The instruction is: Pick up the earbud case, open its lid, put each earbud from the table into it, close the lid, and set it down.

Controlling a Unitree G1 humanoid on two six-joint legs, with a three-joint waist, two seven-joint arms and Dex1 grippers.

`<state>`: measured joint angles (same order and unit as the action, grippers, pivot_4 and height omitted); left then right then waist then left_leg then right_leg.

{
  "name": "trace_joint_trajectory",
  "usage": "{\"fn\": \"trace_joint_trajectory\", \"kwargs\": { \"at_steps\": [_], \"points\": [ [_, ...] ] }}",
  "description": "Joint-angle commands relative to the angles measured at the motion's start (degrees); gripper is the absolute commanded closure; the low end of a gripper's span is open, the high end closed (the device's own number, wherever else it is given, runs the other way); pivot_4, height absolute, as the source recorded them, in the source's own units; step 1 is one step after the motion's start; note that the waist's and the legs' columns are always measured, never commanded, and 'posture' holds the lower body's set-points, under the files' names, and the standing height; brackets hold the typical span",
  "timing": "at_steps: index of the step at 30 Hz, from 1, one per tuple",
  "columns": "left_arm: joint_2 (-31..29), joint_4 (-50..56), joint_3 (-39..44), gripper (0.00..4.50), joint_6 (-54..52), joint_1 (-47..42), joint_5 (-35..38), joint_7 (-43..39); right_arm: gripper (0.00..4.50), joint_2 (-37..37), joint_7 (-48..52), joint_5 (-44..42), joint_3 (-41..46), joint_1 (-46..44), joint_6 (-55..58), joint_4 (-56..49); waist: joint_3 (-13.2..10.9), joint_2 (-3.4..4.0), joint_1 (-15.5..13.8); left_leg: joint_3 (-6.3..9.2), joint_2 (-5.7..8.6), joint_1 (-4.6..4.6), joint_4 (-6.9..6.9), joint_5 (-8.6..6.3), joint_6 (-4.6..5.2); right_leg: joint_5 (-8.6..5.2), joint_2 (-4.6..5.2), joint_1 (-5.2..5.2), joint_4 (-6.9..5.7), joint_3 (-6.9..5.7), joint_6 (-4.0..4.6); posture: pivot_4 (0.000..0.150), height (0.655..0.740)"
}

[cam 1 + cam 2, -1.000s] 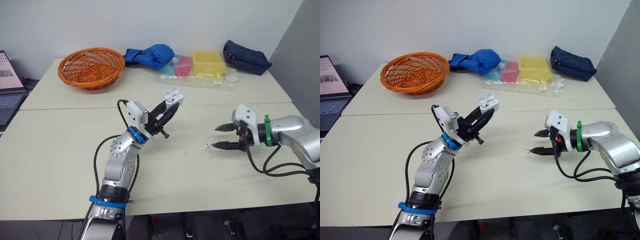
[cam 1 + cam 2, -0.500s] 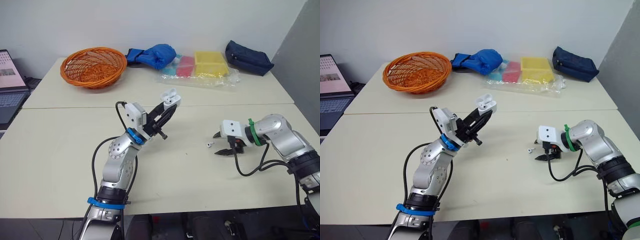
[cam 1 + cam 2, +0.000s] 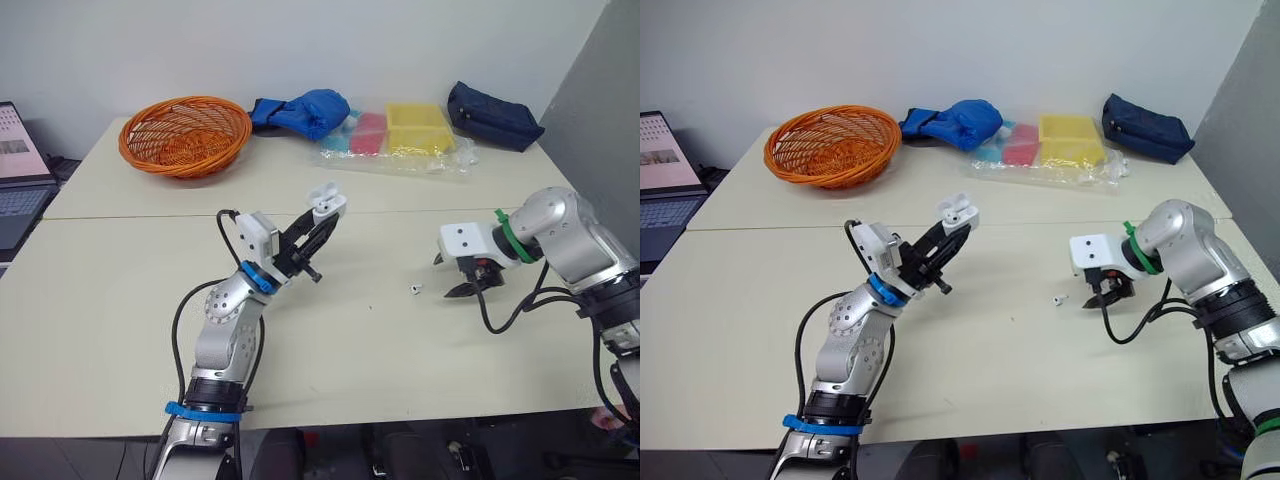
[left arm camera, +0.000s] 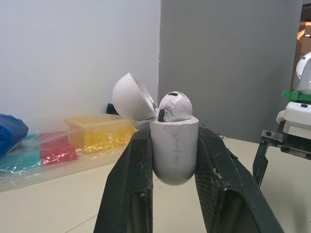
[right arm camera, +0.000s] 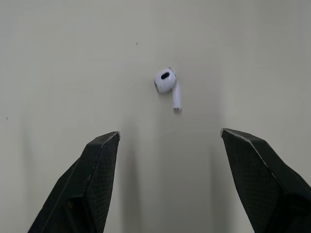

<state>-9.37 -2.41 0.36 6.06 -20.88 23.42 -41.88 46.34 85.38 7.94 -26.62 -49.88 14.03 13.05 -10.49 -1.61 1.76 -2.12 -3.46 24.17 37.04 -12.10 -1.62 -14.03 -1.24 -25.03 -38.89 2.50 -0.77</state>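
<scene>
White case (image 4: 173,150), lid (image 4: 132,97) up, sits clamped in my left tool (image 3: 322,222); my right tool (image 5: 170,134) gapes wide over the earbud (image 5: 167,83) on the surface (image 3: 120,300).

The cream table (image 3: 100,300) is carrying an orange wicker basket (image 3: 186,167), with a blue bundle (image 3: 305,108) sitting just beside the basket, a clear bag of coloured boxes (image 3: 400,160) and a navy pouch (image 3: 493,115) lying farther from it, and one white earbud (image 3: 414,290) lying well apart from it.

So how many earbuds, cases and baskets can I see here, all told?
earbuds: 2, one loose, one in the case
case: 1
basket: 1
total: 4
</scene>
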Motion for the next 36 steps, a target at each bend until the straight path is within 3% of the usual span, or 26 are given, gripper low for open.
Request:
{"fn": "trace_joint_trajectory", "kwargs": {
  "at_steps": [1,12,21,27,36],
  "points": [
    [0.66,2.16,-0.36,3.73,1.69,0.19,-0.17,0.34,1.03,-0.69,-0.29,1.36,-0.28,-0.67,-1.15,-0.81,0.00,0.00,-0.07,0.00,0.00,0.00,0.01,0.00,0.00,0.00,0.00,0.00,0.00,0.00,0.00,0.150,0.7400],
    [0.70,2.27,-0.33,3.73,1.88,0.45,-0.41,0.28,1.03,-4.13,-5.66,6.19,-1.84,0.68,-9.13,7.61,0.00,0.00,0.01,-0.05,0.02,-0.05,0.02,0.00,0.00,0.01,0.02,0.05,-0.01,0.03,0.01,0.150,0.7400],
    [0.55,2.21,-0.24,3.73,1.52,-0.37,-0.33,0.22,1.03,-9.93,-4.98,0.13,2.81,0.41,-7.01,10.69,0.00,0.00,0.22,0.00,-0.04,-0.77,-0.03,0.00,0.00,0.02,-0.06,0.74,-0.02,0.00,0.07,0.150,0.7400],
    [0.60,3.52,-0.43,3.73,0.98,0.65,-0.18,0.61,1.03,-7.07,-2.86,-3.40,5.57,3.92,-14.72,15.78,0.00,-0.01,-0.32,-0.01,0.00,-0.73,-0.03,0.00,0.00,0.01,0.00,0.85,0.18,-0.03,0.05,0.150,0.7400],
    [0.24,3.05,-0.51,3.73,0.81,-0.34,-0.05,0.09,1.03,-8.78,-4.26,-1.85,5.43,1.31,-17.01,22.98,0.00,-0.01,-0.03,-0.06,0.02,-0.85,-0.02,0.00,0.00,0.02,0.03,0.90,0.05,0.02,0.05,0.150,0.7400]
  ]
}}
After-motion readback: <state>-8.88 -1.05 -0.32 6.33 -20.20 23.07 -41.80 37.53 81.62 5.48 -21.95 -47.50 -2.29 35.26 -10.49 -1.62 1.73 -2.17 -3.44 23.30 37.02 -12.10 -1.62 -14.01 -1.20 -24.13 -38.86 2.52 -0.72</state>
